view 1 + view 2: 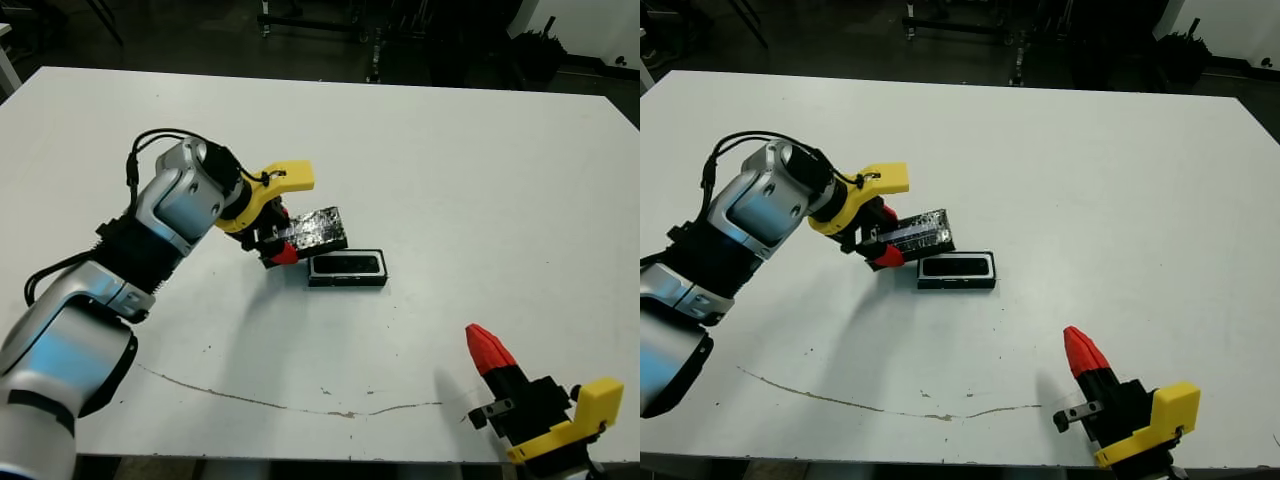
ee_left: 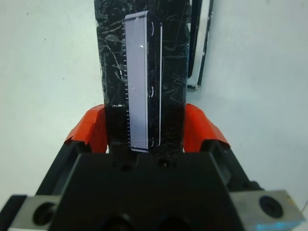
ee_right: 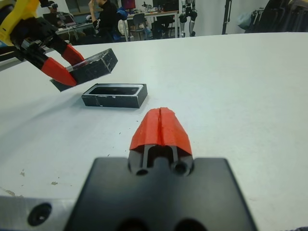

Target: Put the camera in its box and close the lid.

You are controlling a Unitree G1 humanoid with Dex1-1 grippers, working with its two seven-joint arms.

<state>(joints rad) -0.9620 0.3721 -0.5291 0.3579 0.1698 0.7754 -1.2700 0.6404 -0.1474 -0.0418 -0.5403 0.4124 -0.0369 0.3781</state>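
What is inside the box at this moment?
The box holds a glossy black slab, apparently the camera, lying flat. What lies under it is hidden. The lid is off, clamped in the left gripper, raised beside the box.

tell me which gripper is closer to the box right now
Left. The left gripper holds the lid just beside the box; the right gripper sits well away, near the table's front edge.

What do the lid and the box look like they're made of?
Lid: probably card under clear film, judging by its crinkly glints and pale strip. Box: likely rigid matte black card, with straight thin walls and scuffed pale corners. Neither is certain.
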